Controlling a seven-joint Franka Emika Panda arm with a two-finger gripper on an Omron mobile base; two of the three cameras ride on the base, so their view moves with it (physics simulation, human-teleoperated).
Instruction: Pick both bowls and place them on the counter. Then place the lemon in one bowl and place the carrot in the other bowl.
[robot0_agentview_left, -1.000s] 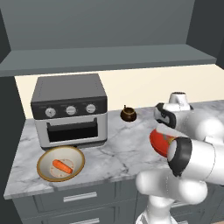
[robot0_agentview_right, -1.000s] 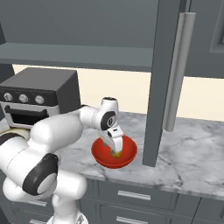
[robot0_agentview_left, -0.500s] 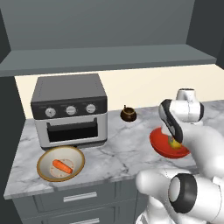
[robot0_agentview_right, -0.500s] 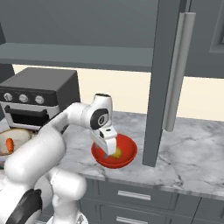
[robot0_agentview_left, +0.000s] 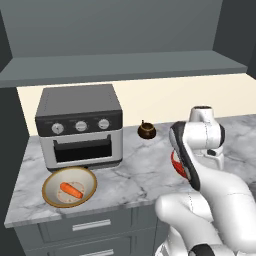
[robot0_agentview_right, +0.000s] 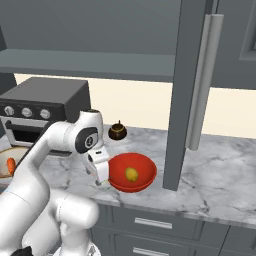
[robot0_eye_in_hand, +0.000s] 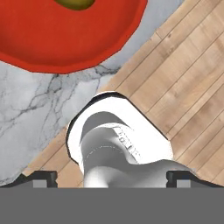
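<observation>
Lemon (robot0_agentview_right: 131, 174) lies inside the red bowl (robot0_agentview_right: 133, 172), near its centre; the bowl stands on the marble counter (robot0_agentview_right: 220, 180) close to the front edge. Gripper (robot0_agentview_right: 102, 179) hangs just beside the bowl's left rim as seen from the right base view, pointing down, fingers spread wide and holding nothing. It is clear of the lemon; whether it touches the bowl's rim cannot be told.

Carrot (robot0_agentview_left: 71, 190) lies in the cream bowl with the tan rim (robot0_agentview_left: 69, 187), on the counter in front of the toaster oven (robot0_agentview_left: 79, 126), well apart from the gripper. Small dark knobbed pot (robot0_agentview_left: 147, 130) sits further back, between oven and red bowl.

Hidden or unclear:
- Left base view: the arm covers most of the red bowl (robot0_agentview_left: 174, 160); only a sliver of rim shows.
- Hand view: red bowl (robot0_eye_in_hand: 65, 35) and lemon (robot0_eye_in_hand: 75, 3) are cut by the top edge.
- Right base view: carrot (robot0_agentview_right: 10, 165) and cream bowl (robot0_agentview_right: 6, 155) are partly behind the arm.
</observation>
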